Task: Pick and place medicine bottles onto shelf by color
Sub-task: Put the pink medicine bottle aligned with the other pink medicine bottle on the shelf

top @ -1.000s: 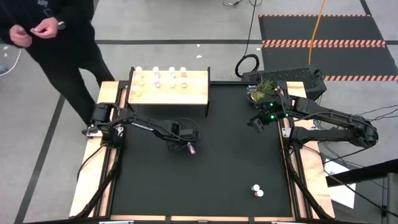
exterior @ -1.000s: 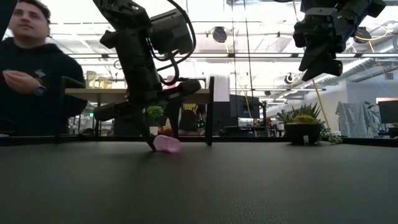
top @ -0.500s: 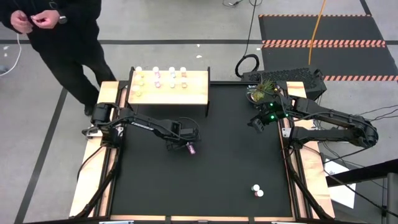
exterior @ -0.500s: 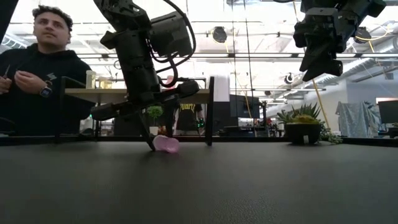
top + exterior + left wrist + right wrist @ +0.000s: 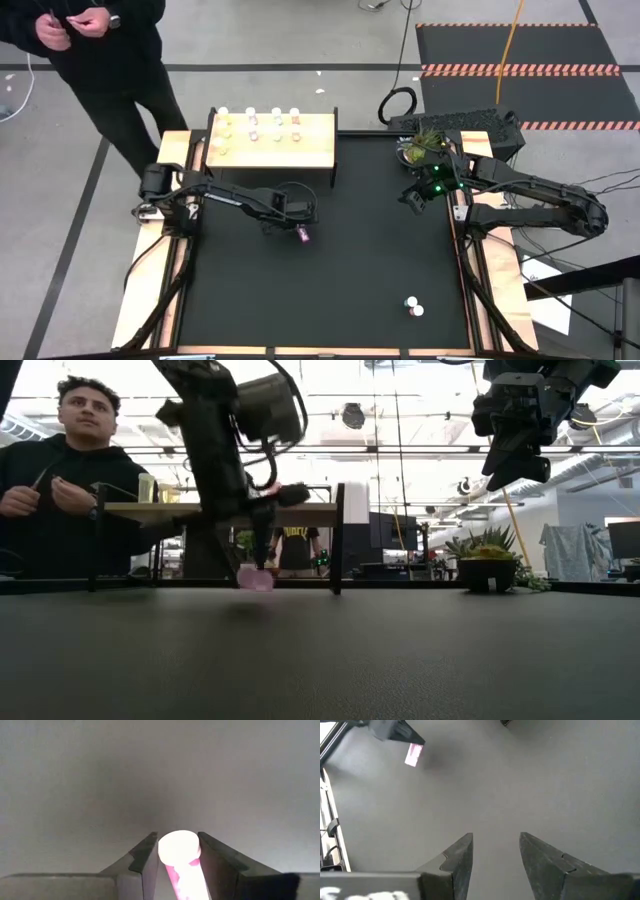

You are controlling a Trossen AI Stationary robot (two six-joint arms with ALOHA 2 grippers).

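A pink medicine bottle [image 5: 302, 234] with a white cap sits between the fingers of my left gripper [image 5: 298, 228], over the table's middle left, near the shelf. The low view shows it [image 5: 255, 578] just above the black mat. The light-wood shelf [image 5: 312, 150] stands at the far edge and carries several small bottles [image 5: 253, 127] upright in rows. Two more bottles [image 5: 412, 306] lie on the mat near the right front. My right gripper [image 5: 410, 197] hangs open, high above the mat at the far right [image 5: 510, 460]. My left gripper pinches the pink bottle's body [image 5: 184, 879] between its two fingers [image 5: 145, 855], just behind the white cap [image 5: 178, 847]. The fingers point steeply down and lie along the bottle. The pink base sticks out past the fingertips. The bottle hangs cap-up, barely clear of the mat.
A small potted plant [image 5: 422, 148] stands at the far right corner beside the right arm. A person in black [image 5: 90, 50] stands beyond the table's far left corner. Bare black mat [image 5: 350, 270] fills the middle and near side.
My left gripper has tipped from a slant to nearly vertical and moved a little toward the far edge and the shelf. The pink bottle, which lay on the mat, has come up with it and now hangs just off the surface. The right arm has kept still.
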